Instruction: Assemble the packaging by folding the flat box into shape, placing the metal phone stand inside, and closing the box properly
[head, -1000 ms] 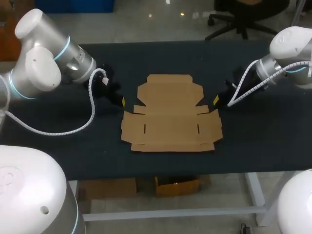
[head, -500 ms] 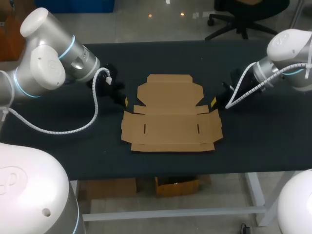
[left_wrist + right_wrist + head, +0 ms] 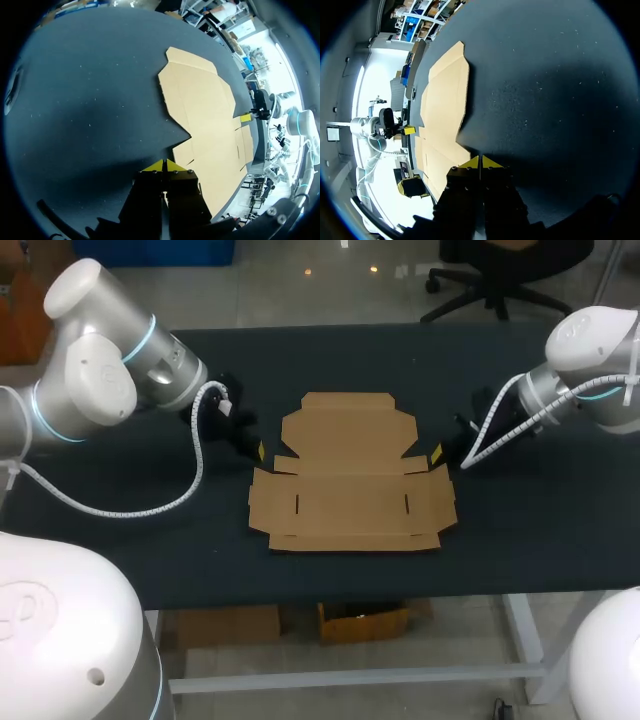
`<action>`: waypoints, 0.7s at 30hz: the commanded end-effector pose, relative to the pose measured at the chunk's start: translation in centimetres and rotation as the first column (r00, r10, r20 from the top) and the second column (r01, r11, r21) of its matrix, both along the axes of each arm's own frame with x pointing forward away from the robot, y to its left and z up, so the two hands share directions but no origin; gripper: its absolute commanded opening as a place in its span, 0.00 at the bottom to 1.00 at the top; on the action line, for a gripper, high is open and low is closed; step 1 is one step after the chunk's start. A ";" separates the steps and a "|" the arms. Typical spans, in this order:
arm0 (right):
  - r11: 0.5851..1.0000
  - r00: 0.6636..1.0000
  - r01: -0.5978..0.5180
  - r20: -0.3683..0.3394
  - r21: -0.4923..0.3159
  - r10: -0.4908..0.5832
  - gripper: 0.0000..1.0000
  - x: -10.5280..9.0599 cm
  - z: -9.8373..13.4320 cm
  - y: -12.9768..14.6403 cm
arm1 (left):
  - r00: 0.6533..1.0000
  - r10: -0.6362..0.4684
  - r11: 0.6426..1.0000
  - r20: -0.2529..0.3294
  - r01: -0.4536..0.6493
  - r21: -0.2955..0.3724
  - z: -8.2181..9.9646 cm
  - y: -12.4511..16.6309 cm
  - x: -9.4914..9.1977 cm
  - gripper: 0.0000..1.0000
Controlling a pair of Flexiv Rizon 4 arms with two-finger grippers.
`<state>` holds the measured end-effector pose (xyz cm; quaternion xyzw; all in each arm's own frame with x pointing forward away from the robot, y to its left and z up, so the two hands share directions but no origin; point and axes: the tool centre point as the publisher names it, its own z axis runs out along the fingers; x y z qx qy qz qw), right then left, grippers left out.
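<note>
Flanking flat cardboard box (image 3: 350, 475) with our two arms. Box lies unfolded mid counter (image 3: 550, 530), flaps spread, long flap toward far edge. Our left hand (image 3: 259, 450) clenched, yellow tips pressed together on nothing, just beside box's left notch, low over dark counter. Our right hand (image 3: 437, 452) clenched same way, empty, just beside right notch. Each wrist view shows other arm's yellow tip across cardboard. Whether tips touch cardboard we cannot tell
</note>
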<state>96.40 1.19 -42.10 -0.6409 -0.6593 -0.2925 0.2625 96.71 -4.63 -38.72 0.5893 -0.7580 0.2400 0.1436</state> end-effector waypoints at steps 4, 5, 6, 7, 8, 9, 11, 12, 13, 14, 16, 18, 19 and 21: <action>1.000 1.000 -0.012 -0.003 0.007 0.012 0.00 0.2 -0.3 0.1 | 1.000 -0.002 1.000 0.000 0.002 -0.004 -0.1 -0.2 -0.1 0.00; 1.000 1.000 -0.012 -0.004 0.008 0.012 0.00 0.1 -0.3 0.1 | 1.000 -0.002 1.000 0.000 0.002 -0.005 -0.1 -0.2 -0.1 0.00; 1.000 1.000 -0.010 -0.005 0.009 0.010 0.00 0.0 -0.4 0.0 | 1.000 -0.003 1.000 0.000 0.003 -0.007 -0.2 -0.3 -0.1 0.00; 1.000 1.000 -0.009 -0.005 0.010 0.009 0.00 0.0 -0.4 0.0 | 1.000 -0.003 1.000 0.000 0.003 -0.007 -0.2 -0.4 -0.1 0.00; 1.000 1.000 -0.008 -0.006 0.011 0.008 0.00 -0.1 -0.4 -0.1 | 1.000 -0.004 1.000 0.000 0.004 -0.008 -0.2 -0.4 -0.1 0.00; 1.000 1.000 -0.007 -0.006 0.012 0.007 0.00 -0.1 -0.5 -0.1 | 1.000 -0.005 1.000 0.000 0.005 -0.008 -0.2 -0.5 -0.1 0.00; 1.000 1.000 -0.005 -0.007 0.013 0.006 0.00 -0.2 -0.5 -0.1 | 1.000 -0.007 1.000 0.000 0.007 -0.010 -0.2 -0.6 -0.1 0.00; 1.000 1.000 -0.005 -0.007 0.014 0.005 0.00 -0.3 -0.4 0.1 | 1.000 -0.008 1.000 -0.001 0.008 -0.011 -0.3 -0.6 -0.1 0.00; 1.000 1.000 -0.006 -0.007 0.015 0.006 0.00 -0.4 -0.4 0.1 | 1.000 -0.009 1.000 -0.001 0.009 -0.012 -0.3 -0.6 -0.1 0.00; 1.000 1.000 -0.006 -0.006 0.015 0.006 0.00 -0.5 -0.4 0.2 | 1.000 -0.010 1.000 -0.002 0.010 -0.013 -0.3 -0.7 -0.1 0.00; 1.000 1.000 -0.008 -0.005 0.017 0.008 0.00 -0.5 -0.5 0.3 | 1.000 -0.011 1.000 -0.003 0.011 -0.014 -0.4 -0.8 0.0 0.00; 1.000 1.000 -0.010 -0.006 0.018 0.010 0.00 -0.3 -0.6 0.3 | 1.000 -0.014 1.000 -0.005 0.013 -0.016 -0.4 -0.9 0.0 0.00; 1.000 1.000 -0.012 -0.007 0.018 0.012 0.00 -0.2 -0.6 0.4 | 1.000 -0.015 1.000 -0.005 0.015 -0.017 -0.4 -0.9 0.0 0.00; 1.000 1.000 -0.013 -0.008 0.019 0.014 0.00 -0.2 -0.6 0.4 | 1.000 -0.016 1.000 -0.006 0.016 -0.018 -0.5 -1.0 0.0 0.00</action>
